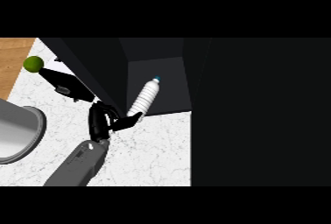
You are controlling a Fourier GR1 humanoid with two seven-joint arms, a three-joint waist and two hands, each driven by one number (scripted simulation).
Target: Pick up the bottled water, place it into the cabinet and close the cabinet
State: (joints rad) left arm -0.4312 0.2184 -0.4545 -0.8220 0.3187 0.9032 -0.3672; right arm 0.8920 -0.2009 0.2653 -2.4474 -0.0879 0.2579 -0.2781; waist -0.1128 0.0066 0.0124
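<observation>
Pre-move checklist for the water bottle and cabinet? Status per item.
1. Bottle at the cabinet opening: ok, cap end points inward.
2. Bottle fully inside: cannot tell, its base lies at the front edge.
3. Bottle upright: not ok, it lies on its side.
4. Left hand free of the bottle: cannot tell, it sits at the bottle's base.
5. Cabinet shut: not ok, the inside is open to view.
6. Lime and pot out of the way: ok, both far left on the counter.
</observation>
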